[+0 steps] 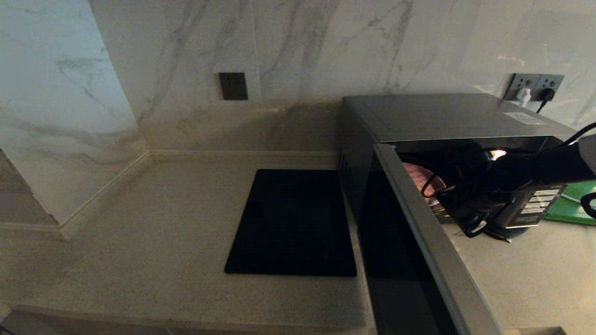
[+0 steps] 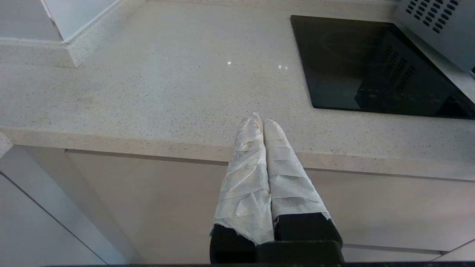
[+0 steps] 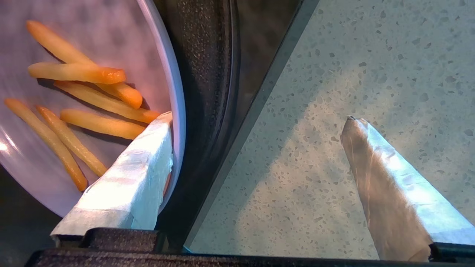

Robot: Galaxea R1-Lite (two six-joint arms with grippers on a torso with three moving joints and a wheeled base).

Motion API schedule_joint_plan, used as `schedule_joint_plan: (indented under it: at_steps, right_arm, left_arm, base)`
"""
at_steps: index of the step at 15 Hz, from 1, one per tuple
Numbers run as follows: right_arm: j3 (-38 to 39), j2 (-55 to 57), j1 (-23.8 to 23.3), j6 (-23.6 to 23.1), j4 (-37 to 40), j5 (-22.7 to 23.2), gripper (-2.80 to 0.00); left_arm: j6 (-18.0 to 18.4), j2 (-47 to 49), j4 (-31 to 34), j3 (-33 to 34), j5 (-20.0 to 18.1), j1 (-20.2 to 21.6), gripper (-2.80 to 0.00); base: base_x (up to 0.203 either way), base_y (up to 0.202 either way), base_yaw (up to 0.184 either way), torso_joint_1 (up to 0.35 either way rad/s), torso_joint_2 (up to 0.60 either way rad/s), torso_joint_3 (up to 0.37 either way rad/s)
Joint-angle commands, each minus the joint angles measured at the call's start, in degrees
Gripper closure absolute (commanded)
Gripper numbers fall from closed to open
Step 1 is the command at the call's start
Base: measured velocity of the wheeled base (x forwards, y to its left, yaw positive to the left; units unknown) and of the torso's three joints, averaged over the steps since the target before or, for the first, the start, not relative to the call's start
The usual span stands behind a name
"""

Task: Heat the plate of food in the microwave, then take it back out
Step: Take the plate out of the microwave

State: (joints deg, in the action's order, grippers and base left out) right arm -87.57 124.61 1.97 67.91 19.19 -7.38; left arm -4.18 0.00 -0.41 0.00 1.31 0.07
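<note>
A: Where's the plate of food (image 3: 55,155)?
B: Inside the microwave (image 1: 447,116), right of centre in the head view, door swung open.
A: Right gripper (image 3: 256,122)?
B: Spread wide, one finger over the plate's rim, gripping nothing.
A: Left gripper (image 2: 262,119)?
B: Fingers pressed together, empty, at the countertop (image 2: 148,92) edge.

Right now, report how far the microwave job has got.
Done: the microwave door is open and the plate of food sits inside. In hand: the right gripper is open at the plate's rim, one finger over it. Whether heating has happened can't be told. Left gripper is parked, shut, at the counter edge.
</note>
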Motion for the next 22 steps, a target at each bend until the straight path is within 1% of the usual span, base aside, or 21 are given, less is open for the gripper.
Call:
schedule_joint_plan:
  at_steps: [1, 7, 10, 20, 21, 22]
  right_arm:
    - [-0.3, 0.0, 0.0, 0.4, 0.8, -0.4, -2.80]
    - [-0.3, -0.2, 0.0, 0.4, 0.9, -0.9, -2.80]
    - [-0.1, -0.2, 0.0, -1.1, 1.0, -0.9, -2.80]
    - [-0.1, 0.0, 0.0, -1.2, 1.0, -0.9, -2.80]
    - [-0.2, 0.0, 0.0, -1.2, 0.9, -0.9, 0.00]
    - [-0.2, 0.0, 0.0, -1.2, 0.9, -0.9, 0.00]
  left_arm:
    - [0.0, 0.0, 0.0, 0.0, 0.0, 0.0, 0.00]
    - [0.0, 0.1, 0.0, 0.0, 0.0, 0.0, 0.00]
    - [0.0, 0.0, 0.0, 0.0, 0.0, 0.0, 0.00]
    - [0.0, 0.0, 0.0, 0.0, 0.0, 0.1, 0.00]
    - [0.0, 0.1, 0.0, 0.0, 0.0, 0.0, 0.00]
    - [0.0, 0.0, 0.0, 0.0, 0.0, 0.0, 0.00]
  base:
    - [0.000, 0.000, 0.000, 0.000, 0.00, 0.000]
    - [0.000, 0.000, 0.000, 0.000, 0.00, 0.000]
    - [0.000, 0.000, 0.000, 0.000, 0.00, 0.000]
    - [0.000, 0.000, 0.000, 0.000, 0.00, 0.000]
    - [0.000, 0.000, 0.000, 0.000, 0.00, 0.000]
    - [0.000, 0.000, 0.000, 0.000, 0.00, 0.000]
